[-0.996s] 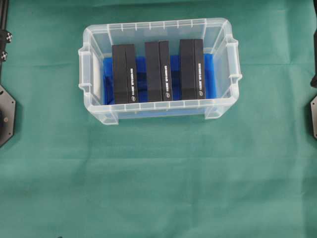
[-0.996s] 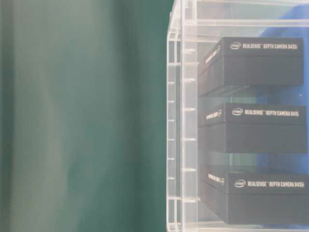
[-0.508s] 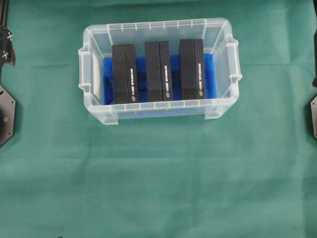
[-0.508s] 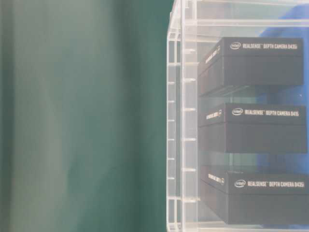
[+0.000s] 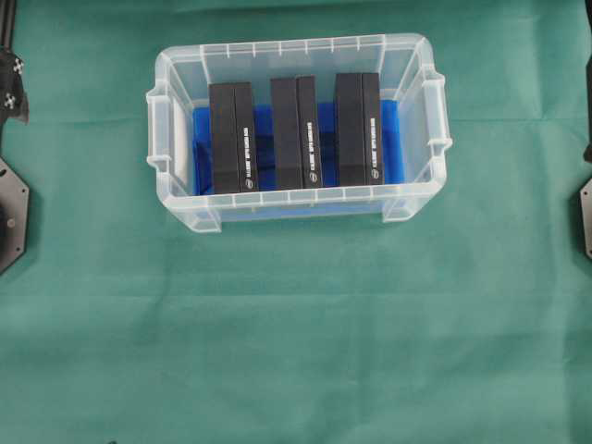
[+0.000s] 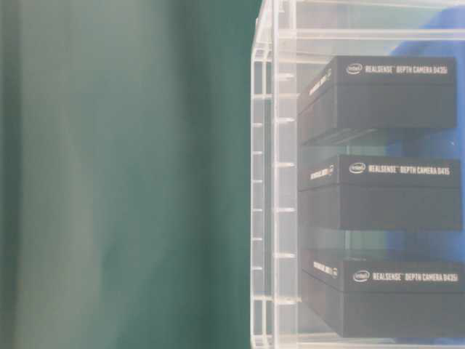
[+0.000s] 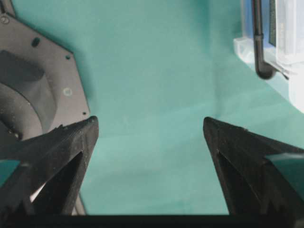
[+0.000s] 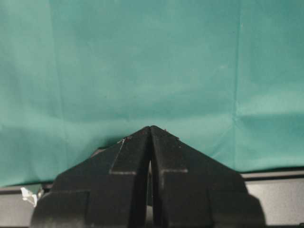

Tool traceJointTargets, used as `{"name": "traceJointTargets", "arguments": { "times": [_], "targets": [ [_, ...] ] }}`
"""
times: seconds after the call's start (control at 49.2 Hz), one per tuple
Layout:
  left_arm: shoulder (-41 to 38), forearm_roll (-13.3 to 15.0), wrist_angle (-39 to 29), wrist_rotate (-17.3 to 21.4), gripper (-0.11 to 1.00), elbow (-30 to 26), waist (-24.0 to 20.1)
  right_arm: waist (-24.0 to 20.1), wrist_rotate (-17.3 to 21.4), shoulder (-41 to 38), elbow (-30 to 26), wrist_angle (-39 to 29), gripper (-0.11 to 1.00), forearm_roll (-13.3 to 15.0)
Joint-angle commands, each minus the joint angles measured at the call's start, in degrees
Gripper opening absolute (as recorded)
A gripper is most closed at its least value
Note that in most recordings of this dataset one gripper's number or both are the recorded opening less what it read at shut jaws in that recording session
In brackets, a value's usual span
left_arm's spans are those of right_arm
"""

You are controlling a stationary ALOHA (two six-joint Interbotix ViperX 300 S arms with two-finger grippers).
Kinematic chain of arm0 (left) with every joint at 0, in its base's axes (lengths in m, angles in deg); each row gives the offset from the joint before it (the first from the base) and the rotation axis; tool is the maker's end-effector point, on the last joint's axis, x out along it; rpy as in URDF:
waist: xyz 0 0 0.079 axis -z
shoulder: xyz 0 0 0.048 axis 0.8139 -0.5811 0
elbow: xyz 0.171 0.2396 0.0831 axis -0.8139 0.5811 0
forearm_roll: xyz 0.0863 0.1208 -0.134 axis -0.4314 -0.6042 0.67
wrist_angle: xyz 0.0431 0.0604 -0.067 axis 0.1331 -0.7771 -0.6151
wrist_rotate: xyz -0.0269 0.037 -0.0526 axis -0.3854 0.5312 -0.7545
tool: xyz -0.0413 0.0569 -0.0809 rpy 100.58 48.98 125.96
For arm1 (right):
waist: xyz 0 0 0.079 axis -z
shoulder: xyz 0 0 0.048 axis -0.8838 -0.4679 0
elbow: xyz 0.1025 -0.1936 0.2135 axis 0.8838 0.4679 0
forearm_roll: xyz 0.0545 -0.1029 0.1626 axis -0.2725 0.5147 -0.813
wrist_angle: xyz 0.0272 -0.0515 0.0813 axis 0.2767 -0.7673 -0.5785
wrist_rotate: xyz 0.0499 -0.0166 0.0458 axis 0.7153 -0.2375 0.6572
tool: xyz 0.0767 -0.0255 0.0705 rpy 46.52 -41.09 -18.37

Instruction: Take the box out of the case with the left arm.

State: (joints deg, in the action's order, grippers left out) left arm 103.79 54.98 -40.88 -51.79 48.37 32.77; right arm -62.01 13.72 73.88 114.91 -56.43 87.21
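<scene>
Overhead view: three black boxes stand side by side in the case, long axes running front to back; leftmost box is nearest the left side. Left gripper gapes wide, empty, over green cloth, case corner off to its right. Right gripper is pinched closed, empty.

My left end effector spread wide with nothing between its fingers, pointing down, my right end effector pointing down too, fingertips pressed together, both arms parked at the side edges
</scene>
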Motion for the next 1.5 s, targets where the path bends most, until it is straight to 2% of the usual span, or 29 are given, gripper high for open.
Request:
{"name": "traceJointTargets", "arguments": {
  "times": [0.0,0.386,0.61,0.854,1.199,1.484],
  "targets": [
    [-0.09,0.09,-0.09,-0.44,0.98,-0.62,-0.18,0.0,0.09,0.0,-1.23,-0.09,0.0,0.0],
    [-0.97,0.26,0.09,-1.49,0.98,-1.05,0.09,0.0,0.18,0.0,-1.23,-0.09,0.0,0.0],
    [-7.65,0.35,1.85,-4.13,0.98,-4.66,3.08,0.0,0.09,0.09,-1.23,-0.26,0.0,0.0],
    [-18.46,0.35,5.63,-6.86,0.98,-13.62,5.8,0.09,0.26,0.09,-1.23,-0.18,0.0,-0.18],
    [-32.78,0.26,5.54,-8.35,0.98,-29.09,8.35,0.0,0.18,0.09,-1.14,0.0,0.0,-0.35],
    [-42.28,0.26,4.57,-10.2,0.98,-39.38,9.58,0.0,0.18,0.09,-1.05,0.26,0.0,-0.35]
  ]
}}
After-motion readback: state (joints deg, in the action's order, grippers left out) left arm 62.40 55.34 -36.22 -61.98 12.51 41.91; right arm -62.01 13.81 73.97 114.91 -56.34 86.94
